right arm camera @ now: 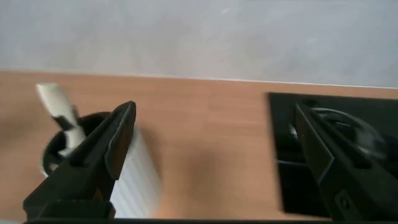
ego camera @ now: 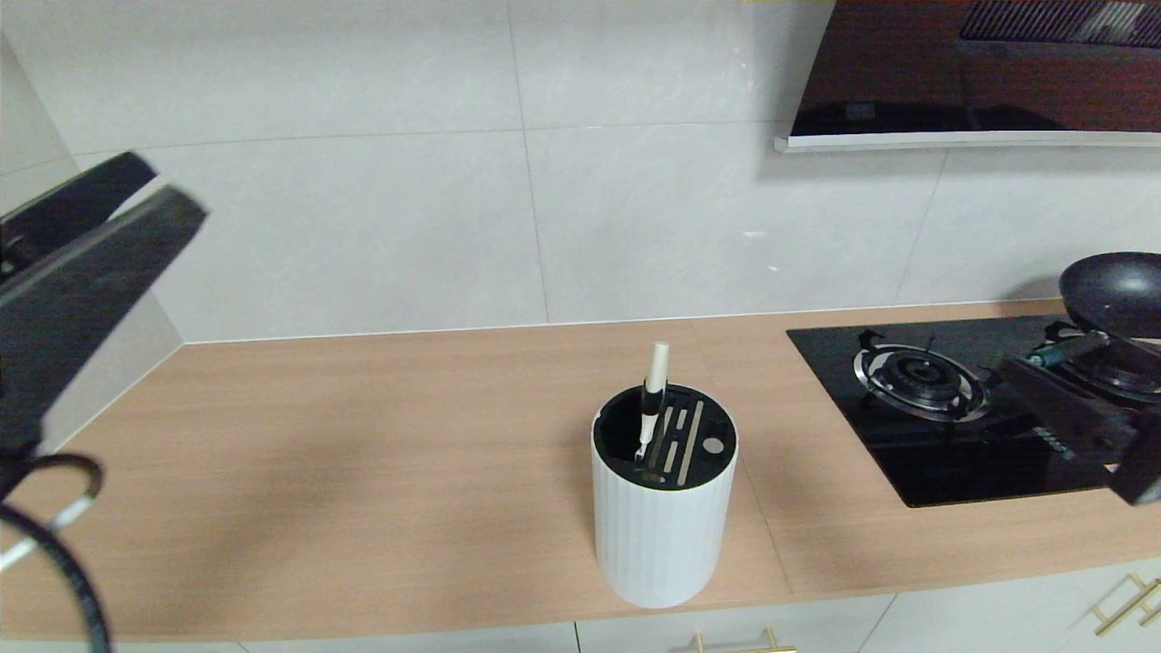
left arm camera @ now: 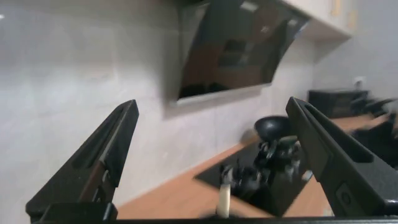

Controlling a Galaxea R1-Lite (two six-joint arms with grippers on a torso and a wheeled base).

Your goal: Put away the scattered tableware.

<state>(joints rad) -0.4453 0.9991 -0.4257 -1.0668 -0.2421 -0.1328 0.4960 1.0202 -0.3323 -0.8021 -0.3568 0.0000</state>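
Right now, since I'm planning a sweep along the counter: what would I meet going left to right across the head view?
Left pincer → white holder with a utensil standing in it → stove burner → black pan.

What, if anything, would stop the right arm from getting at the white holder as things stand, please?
Likely yes: the right end effector is open, and only part of the hob and bare countertop lie between it and the white holder.

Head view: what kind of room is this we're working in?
Most likely a home kitchen: a gas hob sits in the wooden counter with a range hood above it, a tiled wall behind, and a white cutlery holder stands on the counter.
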